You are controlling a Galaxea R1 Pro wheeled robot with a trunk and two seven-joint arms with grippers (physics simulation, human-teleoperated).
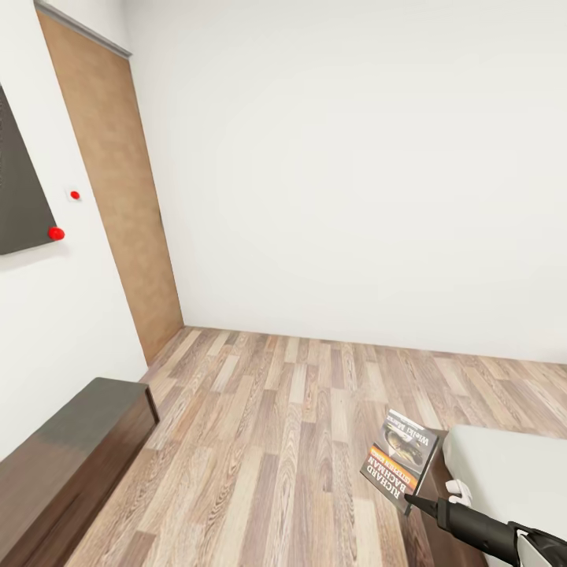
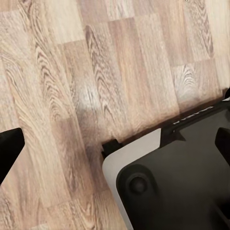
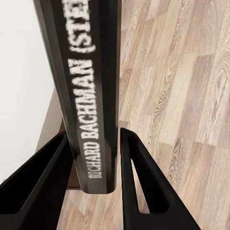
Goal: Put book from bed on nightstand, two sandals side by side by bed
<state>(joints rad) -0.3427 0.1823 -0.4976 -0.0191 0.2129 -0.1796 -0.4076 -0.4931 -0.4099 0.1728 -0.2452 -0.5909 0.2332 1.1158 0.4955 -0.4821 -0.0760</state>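
My right gripper (image 1: 416,504) is shut on the book (image 1: 400,459), a thin paperback with a dark cover and an orange band. It holds the book tilted in the air over the wood floor, just off the bed's corner. In the right wrist view the spine (image 3: 86,72), lettered "Richard Bachman", stands clamped between the two black fingers (image 3: 139,187). The bed (image 1: 512,472) shows its light-grey mattress and dark frame at the lower right. My left gripper (image 2: 115,143) hangs open over the floor beside my own base. The sandals and the nightstands are out of view.
A long low dark-brown cabinet (image 1: 71,457) runs along the left wall. Behind it are a brown door (image 1: 118,197) and a dark panel (image 1: 20,189) with red dots. Wood-plank floor (image 1: 276,425) stretches to the white far wall. My black-and-white base (image 2: 177,187) is below the left gripper.
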